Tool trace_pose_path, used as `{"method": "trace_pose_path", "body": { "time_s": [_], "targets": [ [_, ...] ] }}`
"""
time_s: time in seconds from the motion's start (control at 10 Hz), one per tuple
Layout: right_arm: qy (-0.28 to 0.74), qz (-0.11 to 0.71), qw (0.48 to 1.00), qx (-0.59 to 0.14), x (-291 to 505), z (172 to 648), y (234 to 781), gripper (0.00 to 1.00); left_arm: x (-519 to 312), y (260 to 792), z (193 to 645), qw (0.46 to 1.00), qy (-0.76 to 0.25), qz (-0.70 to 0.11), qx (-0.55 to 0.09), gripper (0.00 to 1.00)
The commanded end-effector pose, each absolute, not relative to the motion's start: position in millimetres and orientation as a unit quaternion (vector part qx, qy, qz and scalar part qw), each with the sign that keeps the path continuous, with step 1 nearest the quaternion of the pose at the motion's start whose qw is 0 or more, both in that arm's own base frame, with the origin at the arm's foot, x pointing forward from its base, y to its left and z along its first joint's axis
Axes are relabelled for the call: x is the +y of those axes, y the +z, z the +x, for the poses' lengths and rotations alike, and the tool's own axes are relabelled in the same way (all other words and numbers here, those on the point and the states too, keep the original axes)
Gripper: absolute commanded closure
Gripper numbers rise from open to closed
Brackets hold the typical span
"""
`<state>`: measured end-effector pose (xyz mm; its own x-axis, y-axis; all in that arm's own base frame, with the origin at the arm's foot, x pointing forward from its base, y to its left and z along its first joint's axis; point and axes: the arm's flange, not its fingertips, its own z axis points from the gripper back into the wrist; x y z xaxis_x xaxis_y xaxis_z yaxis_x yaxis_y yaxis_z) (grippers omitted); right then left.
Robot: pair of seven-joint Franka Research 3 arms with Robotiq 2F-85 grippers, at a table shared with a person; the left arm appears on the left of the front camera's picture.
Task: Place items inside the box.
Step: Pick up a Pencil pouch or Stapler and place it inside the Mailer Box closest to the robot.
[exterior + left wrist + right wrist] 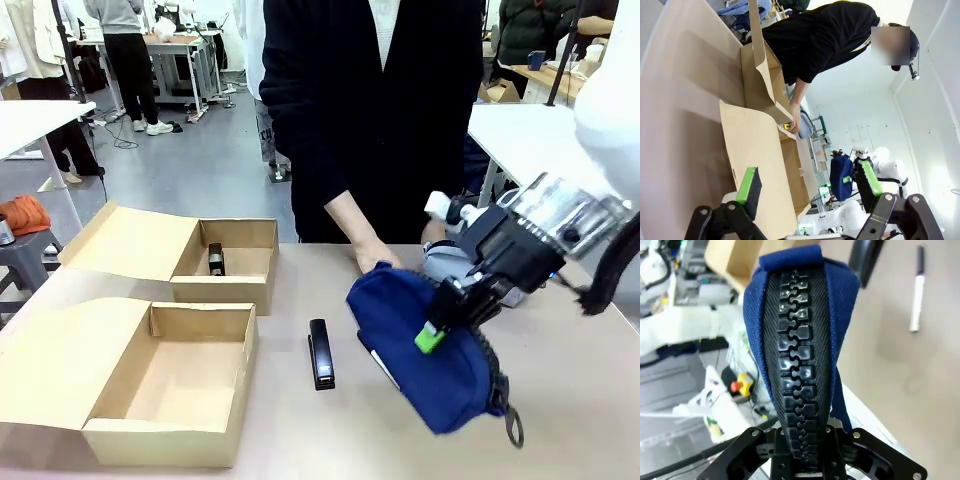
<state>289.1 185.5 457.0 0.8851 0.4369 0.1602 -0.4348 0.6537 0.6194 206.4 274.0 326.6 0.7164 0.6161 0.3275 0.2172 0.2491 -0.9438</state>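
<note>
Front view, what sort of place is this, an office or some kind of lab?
Probably a robotics lab or workshop: a white robot arm holds a blue pouch at the table, white worktables stand on a bare grey floor, and a cluttered bench stands at the back.

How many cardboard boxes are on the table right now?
2. The near box sits on the robot's left side, with nothing visible inside. The far box lies just behind it, toward the person, with a dark item inside. Others could be out of frame.
</note>
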Motion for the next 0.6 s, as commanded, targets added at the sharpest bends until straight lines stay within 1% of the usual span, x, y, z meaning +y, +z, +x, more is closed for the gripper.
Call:
{"method": "trace_pose_path", "body": {
  "time_s": [0.0, 0.2, 0.4, 0.5],
  "targets": [
    [0.137, 0.308, 0.938, -0.082, 126, 261, 462, 0.93, 270, 327, 206, 0.701, 0.135, -0.598, -0.365, 0.04],
    [-0.01, 0.305, 0.944, -0.129, 64, 219, 459, 0.93, 270, 327, 206, 0.701, 0.135, -0.598, -0.365, 0.04],
    [-0.083, 0.286, 0.947, -0.12, 46, 200, 443, 0.93, 270, 327, 206, 0.701, 0.135, -0.598, -0.365, 0.04],
    [-0.095, 0.28, 0.948, -0.115, 44, 198, 437, 0.93, 270, 327, 206, 0.701, 0.135, -0.598, -0.365, 0.04]
  ]
}}
